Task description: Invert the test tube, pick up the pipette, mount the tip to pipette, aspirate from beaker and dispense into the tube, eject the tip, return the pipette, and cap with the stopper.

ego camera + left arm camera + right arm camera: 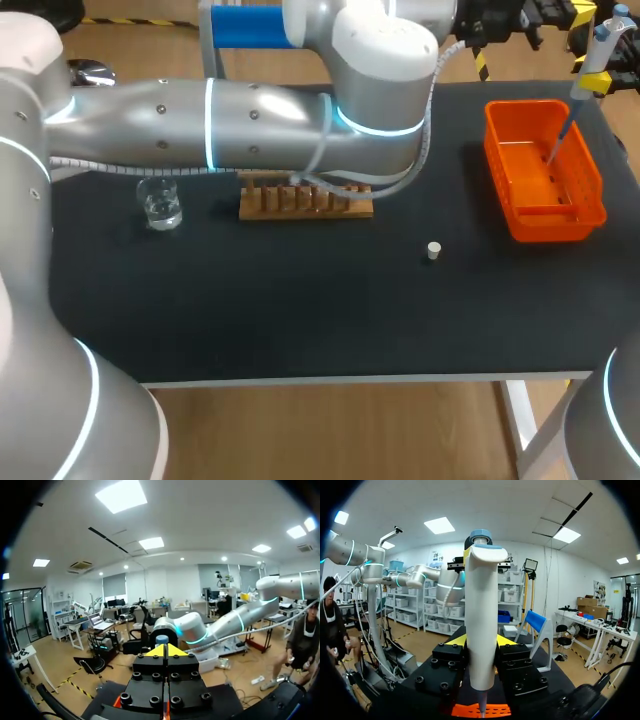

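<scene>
Left arm (250, 125) stretches across the black bench (300, 320) above the wooden rack (305, 200), its tool (166, 650) pinched together on nothing. Right tool (480, 640) is clamped on the upright pipette (481, 605), held over the orange bin (545, 225). The beaker (160, 205) and stopper (433, 251) sit well apart on the bench.

A black table (300, 320) carries four things. A wooden rack (300, 205) with a row of upright pegs stands at the far middle, its back part hidden. An orange bin (580, 215), rectangular with low walls, stands at the far right, well apart from the rack.
</scene>
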Robot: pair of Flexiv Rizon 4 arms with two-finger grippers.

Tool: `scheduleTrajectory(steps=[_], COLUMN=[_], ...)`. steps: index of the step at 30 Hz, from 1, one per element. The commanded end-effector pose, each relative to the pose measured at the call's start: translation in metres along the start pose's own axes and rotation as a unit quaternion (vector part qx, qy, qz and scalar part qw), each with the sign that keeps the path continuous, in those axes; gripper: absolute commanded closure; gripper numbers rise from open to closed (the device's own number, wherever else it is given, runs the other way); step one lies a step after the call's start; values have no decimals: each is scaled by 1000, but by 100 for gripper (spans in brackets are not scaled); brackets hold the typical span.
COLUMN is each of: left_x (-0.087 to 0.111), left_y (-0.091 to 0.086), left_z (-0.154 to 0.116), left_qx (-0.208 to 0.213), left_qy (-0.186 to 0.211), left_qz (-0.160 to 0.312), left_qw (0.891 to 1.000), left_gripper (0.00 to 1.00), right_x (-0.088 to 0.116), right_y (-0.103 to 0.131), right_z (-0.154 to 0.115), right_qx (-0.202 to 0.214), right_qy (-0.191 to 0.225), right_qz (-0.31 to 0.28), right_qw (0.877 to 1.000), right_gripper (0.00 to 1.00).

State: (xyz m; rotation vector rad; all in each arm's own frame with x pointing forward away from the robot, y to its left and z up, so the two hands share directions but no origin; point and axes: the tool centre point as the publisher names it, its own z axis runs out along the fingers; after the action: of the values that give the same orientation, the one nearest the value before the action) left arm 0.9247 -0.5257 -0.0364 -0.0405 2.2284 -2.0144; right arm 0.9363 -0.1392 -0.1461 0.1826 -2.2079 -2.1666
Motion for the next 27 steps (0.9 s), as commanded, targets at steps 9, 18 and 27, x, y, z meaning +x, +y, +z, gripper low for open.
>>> scheduleTrajectory(steps=[9,18,27], left_x=[3,0,-4], left_y=[14,19,16], left_z=[17,20,23], left_qx=[85,97,103], left_qy=[-5,-8,-9], left_qz=[-3,-4,-1], left_qw=[996,995,995], left_gripper=[100,100,100], right_x=[-1,-1,-1], right_y=[0,0,0], right_z=[-1,-1,-1], right_qx=[1,1,1], right_qy=[2,2,2], right_qz=[0,0,0], right_qw=[1000,1000,1000], right_gripper=[100,100,100])
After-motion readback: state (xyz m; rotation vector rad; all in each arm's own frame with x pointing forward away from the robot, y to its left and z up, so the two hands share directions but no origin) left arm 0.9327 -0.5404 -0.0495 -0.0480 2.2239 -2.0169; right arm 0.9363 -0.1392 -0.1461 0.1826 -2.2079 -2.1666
